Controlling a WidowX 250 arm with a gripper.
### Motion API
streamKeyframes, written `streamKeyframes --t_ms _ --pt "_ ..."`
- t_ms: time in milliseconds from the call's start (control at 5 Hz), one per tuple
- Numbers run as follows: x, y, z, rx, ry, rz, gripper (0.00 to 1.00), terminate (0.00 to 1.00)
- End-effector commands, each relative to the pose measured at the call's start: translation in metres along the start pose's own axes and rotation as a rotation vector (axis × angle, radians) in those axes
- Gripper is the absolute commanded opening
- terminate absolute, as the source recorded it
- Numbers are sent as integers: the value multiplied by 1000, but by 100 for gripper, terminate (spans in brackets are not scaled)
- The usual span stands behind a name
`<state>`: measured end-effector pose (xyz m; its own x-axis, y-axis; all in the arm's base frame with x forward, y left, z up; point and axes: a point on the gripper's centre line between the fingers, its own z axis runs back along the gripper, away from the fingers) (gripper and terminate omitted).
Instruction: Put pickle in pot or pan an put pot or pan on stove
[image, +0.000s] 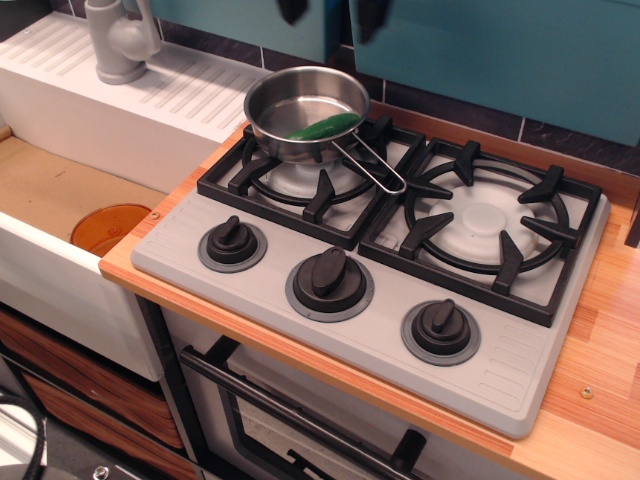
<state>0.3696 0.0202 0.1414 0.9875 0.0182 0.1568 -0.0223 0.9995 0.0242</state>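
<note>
The shiny steel pan (296, 103) sits on the back part of the left burner grate of the grey stove (350, 262). Its wire-loop handle (375, 168) points to the front right. The green pickle (325, 127) lies inside the pan against its right wall. My gripper (330, 12) is high above the pan at the top edge of the view. Only its two dark fingertips (291, 10) show, spread apart and holding nothing.
A white ribbed sink unit (100, 105) with a grey faucet (118, 40) stands to the left. An orange round object (108, 228) lies in the low basin. The right burner (487, 222) is bare. Wooden counter (600, 370) runs along the right.
</note>
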Motion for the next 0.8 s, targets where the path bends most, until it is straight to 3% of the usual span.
streamKeyframes --t_ms 0,400,600 --pt "2 -39 13 17 -92 7 100 0" --pt "3 -43 8 1 -106 -13 100 0" --pt "3 -43 8 1 -106 -13 100 100"
